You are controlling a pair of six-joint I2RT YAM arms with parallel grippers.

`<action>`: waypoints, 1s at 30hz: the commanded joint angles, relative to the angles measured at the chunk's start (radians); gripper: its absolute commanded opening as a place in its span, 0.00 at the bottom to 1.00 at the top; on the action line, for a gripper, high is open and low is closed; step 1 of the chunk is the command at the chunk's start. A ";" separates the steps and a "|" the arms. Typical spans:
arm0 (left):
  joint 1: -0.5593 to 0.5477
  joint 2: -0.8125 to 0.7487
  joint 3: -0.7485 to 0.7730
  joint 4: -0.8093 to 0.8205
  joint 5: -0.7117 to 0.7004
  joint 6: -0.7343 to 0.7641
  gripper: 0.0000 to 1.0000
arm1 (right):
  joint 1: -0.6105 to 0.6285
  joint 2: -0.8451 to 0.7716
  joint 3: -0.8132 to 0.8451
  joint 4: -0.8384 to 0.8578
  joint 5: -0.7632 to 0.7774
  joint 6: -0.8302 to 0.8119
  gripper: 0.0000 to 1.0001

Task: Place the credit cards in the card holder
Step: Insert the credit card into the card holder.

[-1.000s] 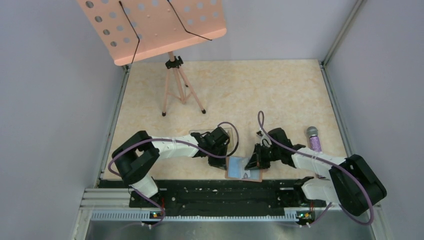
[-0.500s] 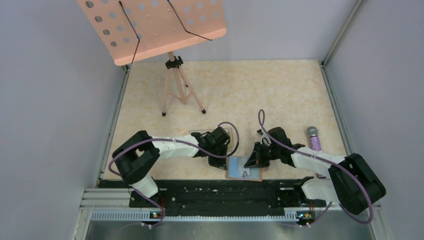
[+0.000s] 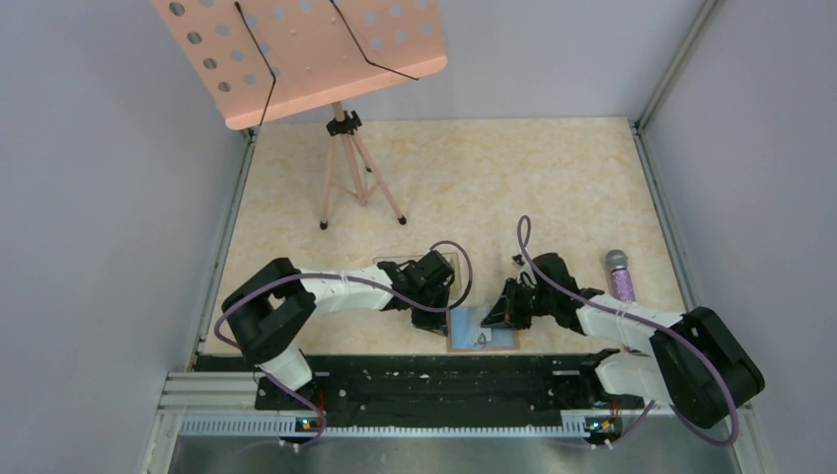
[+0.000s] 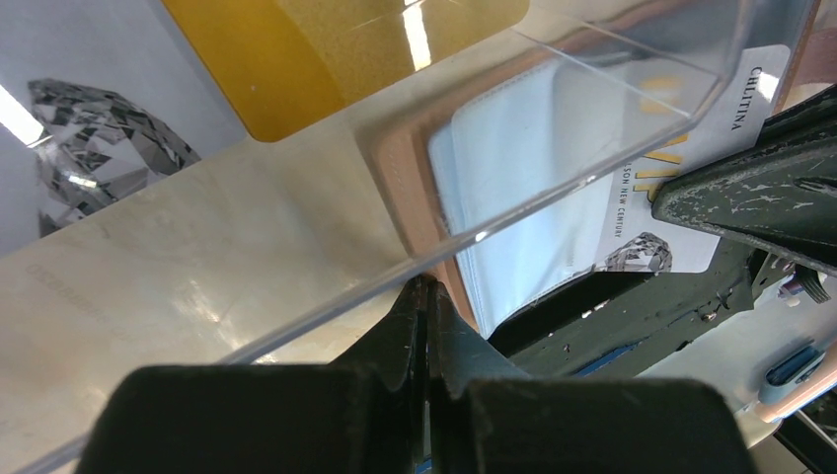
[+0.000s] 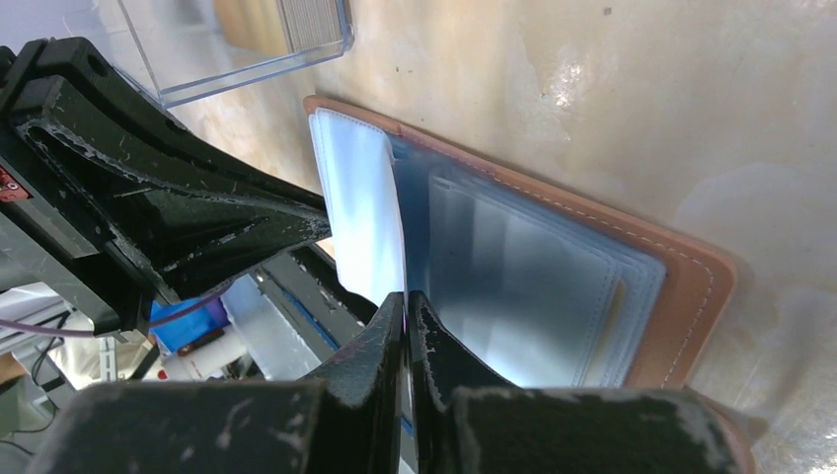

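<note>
The card holder (image 3: 466, 334) lies open at the table's near edge, brown outside with bluish inner faces (image 5: 553, 286). My left gripper (image 3: 441, 324) is shut and holds nothing; its tips (image 4: 426, 284) press on the holder's brown left edge (image 4: 513, 257). My right gripper (image 3: 491, 318) (image 5: 407, 296) is shut on a pale printed credit card (image 4: 691, 197), which slants down onto the holder's inner face (image 5: 360, 207). A yellow credit card (image 4: 326, 49) and a grey-white one (image 4: 89, 128) lie in the clear box (image 4: 296, 227) beside the holder.
The clear box (image 3: 387, 263) stands just behind my left gripper. A purple microphone (image 3: 620, 275) lies at the right. A pink music stand (image 3: 306, 54) on a tripod (image 3: 350, 168) stands at the back left. A black rail (image 3: 434, 380) runs along the near edge.
My right gripper has drawn slightly back from the near edge with the card, and the holder's near right corner has shifted slightly back too. The left arm has not moved.
</note>
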 commanded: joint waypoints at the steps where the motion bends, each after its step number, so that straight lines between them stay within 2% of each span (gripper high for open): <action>1: -0.006 0.053 -0.006 -0.018 0.002 -0.016 0.00 | -0.002 -0.015 0.008 -0.005 0.041 -0.007 0.05; 8: -0.007 0.057 0.002 -0.020 0.002 -0.016 0.00 | 0.023 0.026 0.089 -0.125 0.074 -0.061 0.15; 16: -0.007 0.063 0.013 -0.019 0.005 -0.017 0.00 | 0.125 0.092 0.154 -0.144 0.108 -0.044 0.17; 19: -0.007 0.067 0.017 -0.019 0.004 -0.019 0.00 | 0.143 0.091 0.201 -0.232 0.146 -0.052 0.25; 25: -0.008 0.071 0.026 -0.017 0.004 -0.020 0.00 | 0.159 0.062 0.297 -0.431 0.247 -0.082 0.49; 30: -0.007 0.084 0.043 -0.017 0.011 -0.017 0.00 | 0.170 0.063 0.332 -0.493 0.279 -0.087 0.61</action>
